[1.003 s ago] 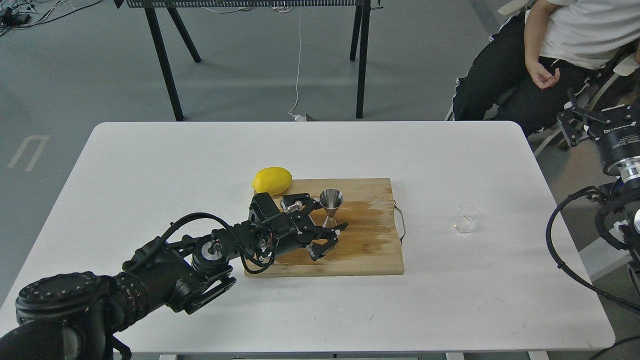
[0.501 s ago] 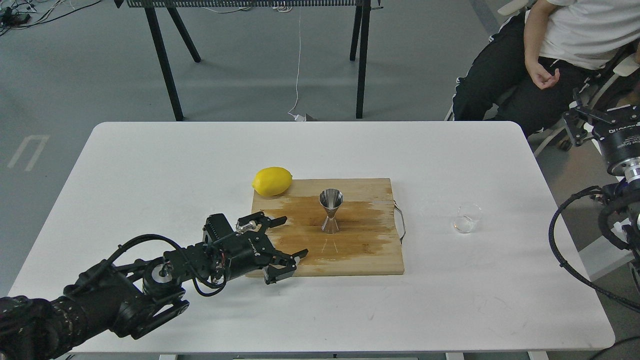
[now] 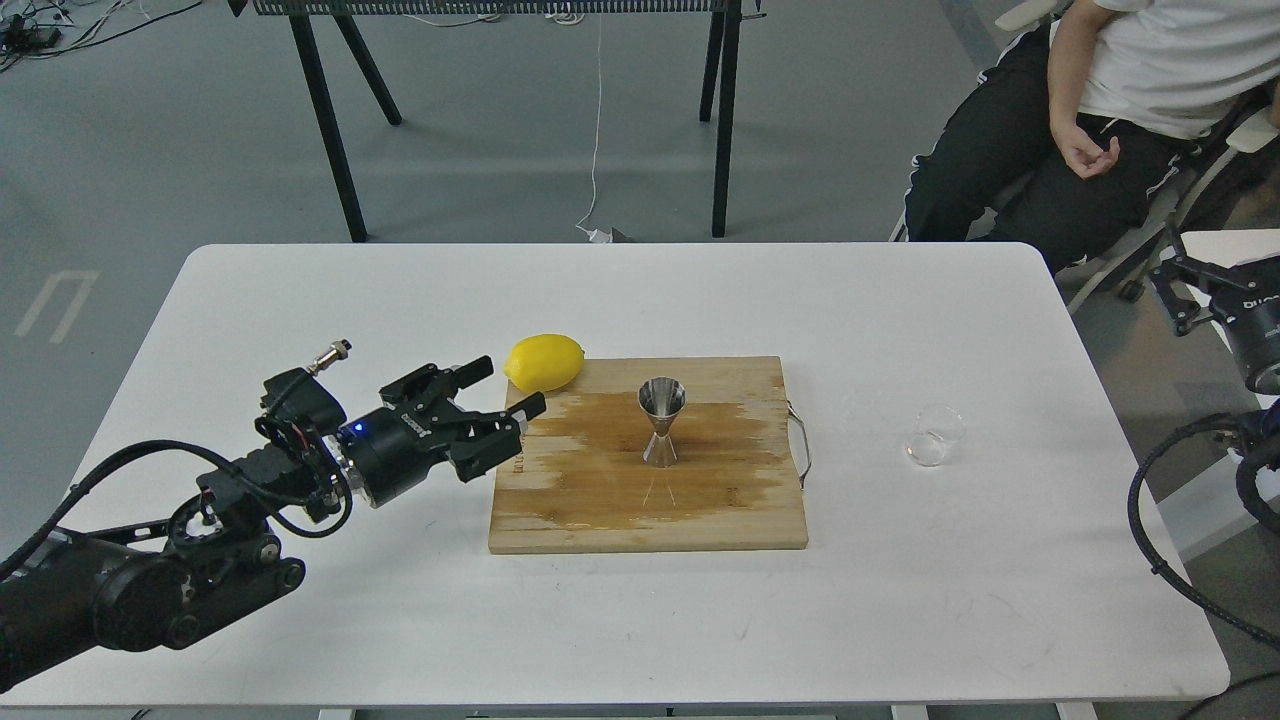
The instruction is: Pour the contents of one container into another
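The table [image 3: 300, 300] is showing plain white. The cutting board [image 3: 740, 520] is glowing light tan, with a darker brown, wet-looking patch spreading across its middle. The lemon [image 3: 545, 362] is shining bright yellow. The jigger [image 3: 662, 422] is gleaming mirror-silver, and the glass cup [image 3: 934, 435] is sitting clear and colourless. The left gripper [image 3: 508, 390] is showing matte black, with a small blue light glowing behind it. The floor [image 3: 150, 180] is lying dull grey.

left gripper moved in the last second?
Yes. The left gripper has pulled back leftward from the jigger, which stayed put. It was open around the jigger's waist; now it is open at the cutting board's left edge.
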Action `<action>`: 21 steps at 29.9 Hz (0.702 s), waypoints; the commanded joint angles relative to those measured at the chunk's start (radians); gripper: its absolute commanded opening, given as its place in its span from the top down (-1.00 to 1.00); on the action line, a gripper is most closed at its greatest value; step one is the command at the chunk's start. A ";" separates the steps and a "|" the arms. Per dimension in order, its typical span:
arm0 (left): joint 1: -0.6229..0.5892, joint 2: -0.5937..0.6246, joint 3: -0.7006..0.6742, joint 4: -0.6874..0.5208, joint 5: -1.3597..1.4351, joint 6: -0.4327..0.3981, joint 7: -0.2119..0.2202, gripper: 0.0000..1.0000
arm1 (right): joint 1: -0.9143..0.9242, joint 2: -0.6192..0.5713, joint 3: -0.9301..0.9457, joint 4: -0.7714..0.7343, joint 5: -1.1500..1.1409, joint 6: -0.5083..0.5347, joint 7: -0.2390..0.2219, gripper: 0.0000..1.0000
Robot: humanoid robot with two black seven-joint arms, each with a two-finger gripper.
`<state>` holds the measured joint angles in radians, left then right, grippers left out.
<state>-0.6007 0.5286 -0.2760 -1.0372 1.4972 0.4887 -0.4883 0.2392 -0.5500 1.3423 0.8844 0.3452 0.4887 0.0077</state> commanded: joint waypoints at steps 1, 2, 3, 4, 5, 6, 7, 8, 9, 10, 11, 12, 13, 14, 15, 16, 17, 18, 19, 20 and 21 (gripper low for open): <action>-0.001 -0.010 -0.141 -0.040 -0.188 0.000 0.000 -0.87 | -0.125 -0.016 0.031 0.086 0.014 0.000 -0.003 -1.00; -0.001 -0.016 -0.191 -0.044 -0.260 0.000 0.000 -0.87 | -0.156 -0.016 0.046 0.096 0.017 0.000 -0.005 -1.00; -0.001 -0.021 -0.234 -0.046 -0.323 0.000 0.000 -0.87 | -0.176 -0.016 0.054 0.103 0.017 0.000 -0.005 -1.00; -0.001 -0.022 -0.291 -0.046 -0.403 -0.072 0.000 -0.88 | -0.199 -0.014 0.057 0.116 0.021 0.000 -0.005 -1.00; -0.001 -0.021 -0.343 -0.044 -0.484 -0.160 0.000 -0.89 | -0.222 -0.014 0.058 0.131 0.037 0.000 -0.005 -1.00; 0.001 -0.019 -0.386 -0.044 -0.549 -0.242 0.000 -0.89 | -0.248 -0.014 0.057 0.145 0.060 0.000 -0.005 -1.00; 0.004 -0.019 -0.429 -0.044 -0.616 -0.324 0.000 -0.89 | -0.277 -0.013 0.057 0.165 0.086 0.000 -0.005 -1.00; 0.009 -0.019 -0.460 -0.044 -0.668 -0.385 0.000 -0.89 | -0.299 -0.011 0.057 0.185 0.104 0.000 -0.005 -1.00; 0.015 -0.019 -0.488 -0.041 -0.719 -0.435 0.000 -0.90 | -0.319 -0.008 0.055 0.208 0.118 0.000 -0.005 -1.00; 0.016 -0.024 -0.506 -0.038 -0.757 -0.452 0.000 -0.95 | -0.337 -0.004 0.057 0.226 0.126 0.000 -0.005 -1.00; 0.019 -0.025 -0.520 -0.032 -0.800 -0.455 0.000 -1.00 | -0.356 -0.001 0.055 0.244 0.130 0.000 -0.003 -1.00; 0.021 -0.025 -0.520 -0.029 -0.842 -0.459 0.000 -1.00 | -0.375 0.005 0.054 0.257 0.138 0.000 -0.003 -1.00; 0.021 -0.025 -0.520 -0.027 -0.877 -0.463 0.000 -1.00 | -0.389 0.018 0.054 0.264 0.149 0.000 -0.002 -1.00; 0.021 -0.024 -0.514 -0.023 -0.908 -0.464 0.000 -1.00 | -0.408 0.042 0.055 0.274 0.161 0.000 0.004 -1.00; 0.021 -0.027 -0.514 -0.020 -0.932 -0.466 0.000 -1.00 | -0.423 0.076 0.055 0.280 0.163 0.000 0.008 -1.00; 0.022 -0.028 -0.517 -0.015 -0.951 -0.466 0.000 -1.00 | -0.437 0.105 0.057 0.280 0.161 0.000 0.009 -1.00; 0.022 -0.030 -0.519 -0.012 -0.975 -0.466 0.000 -1.00 | -0.449 0.136 0.057 0.275 0.156 0.000 0.011 -1.00; 0.022 -0.038 -0.517 -0.006 -1.000 -0.466 0.000 -1.00 | -0.458 0.159 0.058 0.274 0.156 0.000 0.012 -1.00; 0.022 -0.044 -0.519 0.003 -1.031 -0.467 0.000 -1.00 | -0.466 0.179 0.057 0.274 0.156 0.000 0.015 -1.00; 0.022 -0.051 -0.519 0.011 -1.066 -0.467 0.000 -1.00 | -0.475 0.197 0.057 0.275 0.158 0.000 0.018 -1.00; 0.022 -0.055 -0.520 0.020 -1.100 -0.469 0.000 -1.00 | -0.485 0.212 0.055 0.277 0.158 0.000 0.018 -1.00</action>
<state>-0.5786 0.4882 -0.7939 -1.0391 0.4854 0.0225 -0.4887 -0.2192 -0.3900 1.3984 1.1593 0.5027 0.4887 0.0213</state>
